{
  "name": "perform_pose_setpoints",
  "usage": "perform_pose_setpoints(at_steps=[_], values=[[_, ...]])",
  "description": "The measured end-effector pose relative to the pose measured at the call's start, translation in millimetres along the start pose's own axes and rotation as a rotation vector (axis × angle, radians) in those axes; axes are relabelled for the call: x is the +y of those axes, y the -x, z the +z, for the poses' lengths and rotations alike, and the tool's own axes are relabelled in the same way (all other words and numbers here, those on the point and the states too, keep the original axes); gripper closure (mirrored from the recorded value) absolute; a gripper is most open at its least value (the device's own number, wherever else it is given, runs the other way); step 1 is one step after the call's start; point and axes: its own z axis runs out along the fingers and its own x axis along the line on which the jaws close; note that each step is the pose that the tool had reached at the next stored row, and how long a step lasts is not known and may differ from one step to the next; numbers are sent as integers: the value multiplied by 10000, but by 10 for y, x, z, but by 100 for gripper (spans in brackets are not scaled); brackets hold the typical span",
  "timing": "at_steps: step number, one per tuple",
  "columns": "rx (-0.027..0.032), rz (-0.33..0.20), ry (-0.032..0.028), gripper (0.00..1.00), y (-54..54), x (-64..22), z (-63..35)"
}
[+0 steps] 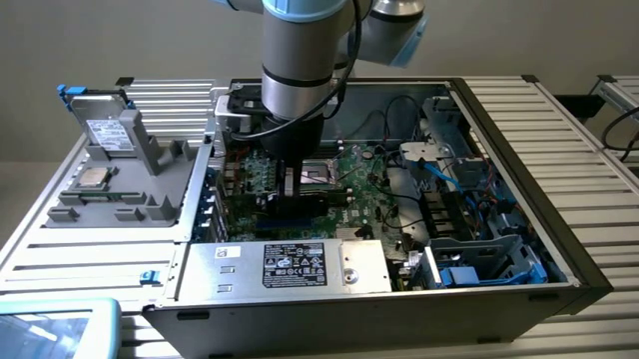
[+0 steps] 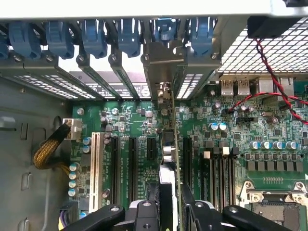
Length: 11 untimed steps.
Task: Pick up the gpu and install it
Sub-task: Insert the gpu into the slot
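The gpu [image 2: 169, 159] stands on edge over the green motherboard [image 2: 231, 144], in line with a black expansion slot. Its silver end bracket [image 2: 163, 60] sits against the case's rear slot openings. My gripper [image 2: 171, 209] is shut on the card's near end, one black finger [image 2: 144, 214] on each side of it. In the exterior view the arm reaches straight down into the open computer case [image 1: 519, 149], with the gripper [image 1: 299, 193] low over the motherboard [image 1: 364, 191].
Blue slot latches [image 2: 91, 38] line the rear wall above the bracket. A CPU socket [image 2: 276, 207], red and black wires [image 2: 269, 82] and a yellow cable bundle [image 2: 48, 151] lie nearby. A labelled power supply [image 1: 295, 265] and a grey parts tray [image 1: 110, 161] flank the work area.
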Motion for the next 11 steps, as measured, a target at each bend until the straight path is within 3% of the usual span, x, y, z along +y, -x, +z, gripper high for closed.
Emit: perform_pose_setpoints(at_steps=[7,11], values=[[-31,-4,17,71,-112,-15,0],[-153,-7,25,71,-143,-24,0]])
